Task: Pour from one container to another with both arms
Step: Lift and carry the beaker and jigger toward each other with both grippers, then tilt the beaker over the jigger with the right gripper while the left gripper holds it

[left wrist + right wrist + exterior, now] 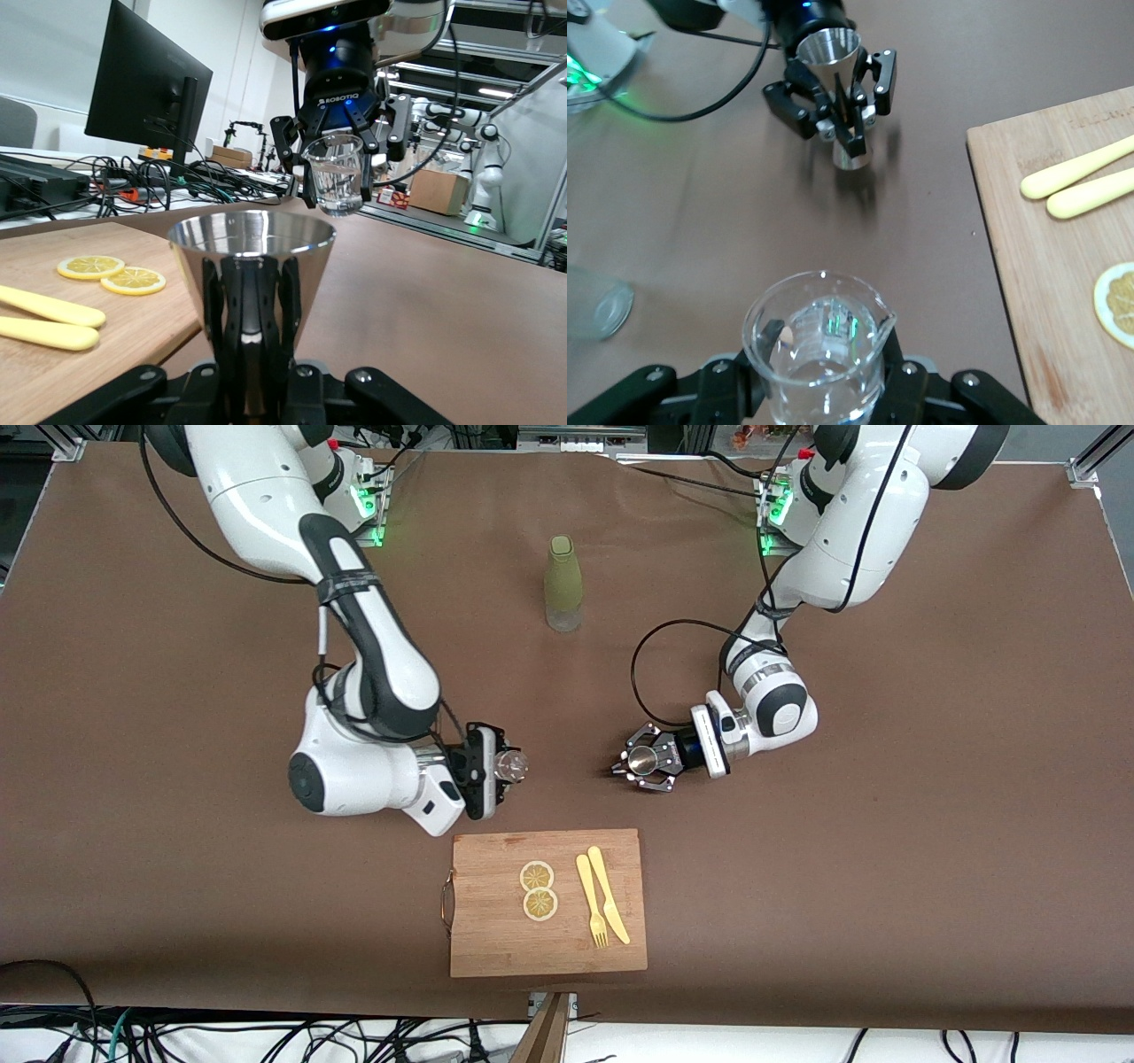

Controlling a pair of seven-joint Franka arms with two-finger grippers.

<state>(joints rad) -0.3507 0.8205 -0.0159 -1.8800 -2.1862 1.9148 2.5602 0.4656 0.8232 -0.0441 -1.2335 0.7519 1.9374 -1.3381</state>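
Note:
My right gripper [508,766] is shut on a small clear glass beaker [513,764], upright, with what looks like clear liquid in it [819,350]. My left gripper [640,760] is shut on a steel cone-shaped cup [640,758], its fingers [213,297] clamped on the cup's narrow lower part [252,257]. The two grippers face each other with a gap between them, low over the table. In the left wrist view the beaker [335,173] hangs higher than the cup's rim. In the right wrist view the cup [831,49] stands apart from the beaker.
A green bottle [563,584] with a clear base stands farther from the front camera, between the arms. A wooden cutting board [496,943] lies nearer the camera, with two lemon slices [538,889] and a yellow fork and knife [601,906] on it. A black cable [642,664] loops in the air from my left arm.

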